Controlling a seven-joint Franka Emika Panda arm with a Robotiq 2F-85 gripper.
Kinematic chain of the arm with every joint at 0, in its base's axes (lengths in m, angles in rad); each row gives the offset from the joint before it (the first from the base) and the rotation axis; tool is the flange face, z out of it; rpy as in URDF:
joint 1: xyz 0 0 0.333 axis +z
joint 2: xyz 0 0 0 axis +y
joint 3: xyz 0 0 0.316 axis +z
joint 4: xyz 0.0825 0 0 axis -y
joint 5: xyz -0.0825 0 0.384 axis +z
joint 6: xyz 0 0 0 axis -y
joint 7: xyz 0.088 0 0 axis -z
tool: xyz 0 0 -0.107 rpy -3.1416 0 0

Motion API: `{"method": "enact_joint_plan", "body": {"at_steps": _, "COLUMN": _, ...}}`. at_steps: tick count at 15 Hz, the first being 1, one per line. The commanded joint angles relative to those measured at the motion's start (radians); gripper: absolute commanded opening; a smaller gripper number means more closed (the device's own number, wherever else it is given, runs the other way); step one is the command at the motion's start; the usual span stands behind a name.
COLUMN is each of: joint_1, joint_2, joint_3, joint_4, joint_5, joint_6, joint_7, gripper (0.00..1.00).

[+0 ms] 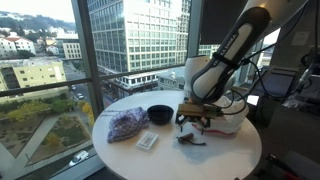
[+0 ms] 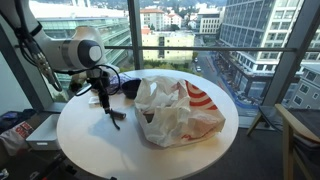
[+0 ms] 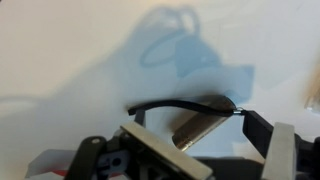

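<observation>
The claw (image 1: 195,123) hangs released, its fingers spread to straddle the small dark corded object (image 3: 200,128), which lies flat on the counter (image 2: 90,150), well in from its edge, near the black bowl (image 1: 160,113).

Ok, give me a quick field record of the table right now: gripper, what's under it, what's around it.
gripper: Robotiq gripper, jaws apart, low over the table
nearest thing: small dark object with a thin black curved strap, lying on the table, not held
behind gripper: crumpled white plastic bag with red print
also on table: round black bowl; crumpled purple bag; small flat pale packet
surface: round white table
</observation>
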Motion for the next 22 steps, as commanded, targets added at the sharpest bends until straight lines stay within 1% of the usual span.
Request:
{"method": "enact_joint_plan", "body": {"at_steps": 1, "joint_1": -0.008, "joint_2": 0.046, "joint_3": 0.043, "joint_4": 0.067, "joint_5": -0.011, "joint_6": -0.104, "joint_7": 0.203, "gripper": 1.00}}
{"method": "enact_joint_plan", "body": {"at_steps": 3, "joint_1": -0.033, "joint_2": 0.078, "joint_3": 0.086, "joint_4": 0.098, "joint_5": 0.033, "joint_6": -0.107, "joint_7": 0.227, "gripper": 1.00}}
{"method": "enact_joint_plan", "body": {"at_steps": 7, "joint_1": -0.038, "joint_2": 0.155, "joint_3": 0.091, "joint_4": 0.154, "joint_5": 0.027, "joint_6": -0.060, "joint_7": 0.320, "gripper": 1.00}}
{"method": "enact_joint_plan", "body": {"at_steps": 9, "joint_1": -0.030, "joint_2": 0.190, "joint_3": 0.073, "joint_4": 0.176, "joint_5": 0.008, "joint_6": -0.041, "joint_7": 0.367, "gripper": 1.00}}
{"method": "enact_joint_plan", "body": {"at_steps": 12, "joint_1": -0.026, "joint_2": 0.230, "joint_3": 0.058, "joint_4": 0.202, "joint_5": 0.010, "joint_6": 0.004, "joint_7": 0.399, "gripper": 1.00}}
{"method": "enact_joint_plan", "body": {"at_steps": 15, "joint_1": -0.005, "joint_2": 0.261, "joint_3": 0.022, "joint_4": 0.220, "joint_5": -0.009, "joint_6": 0.058, "joint_7": 0.444, "gripper": 1.00}}
{"method": "enact_joint_plan", "body": {"at_steps": 20, "joint_1": 0.029, "joint_2": 0.279, "joint_3": -0.039, "joint_4": 0.220, "joint_5": -0.040, "joint_6": 0.075, "joint_7": 0.505, "gripper": 1.00}}
{"method": "enact_joint_plan", "body": {"at_steps": 21, "joint_1": 0.035, "joint_2": 0.283, "joint_3": -0.047, "joint_4": 0.223, "joint_5": -0.049, "joint_6": 0.072, "joint_7": 0.512, "gripper": 0.75}}
{"method": "enact_joint_plan", "body": {"at_steps": 22, "joint_1": 0.039, "joint_2": 0.285, "joint_3": -0.053, "joint_4": 0.222, "joint_5": -0.058, "joint_6": 0.074, "joint_7": 0.518, "gripper": 0.74}}
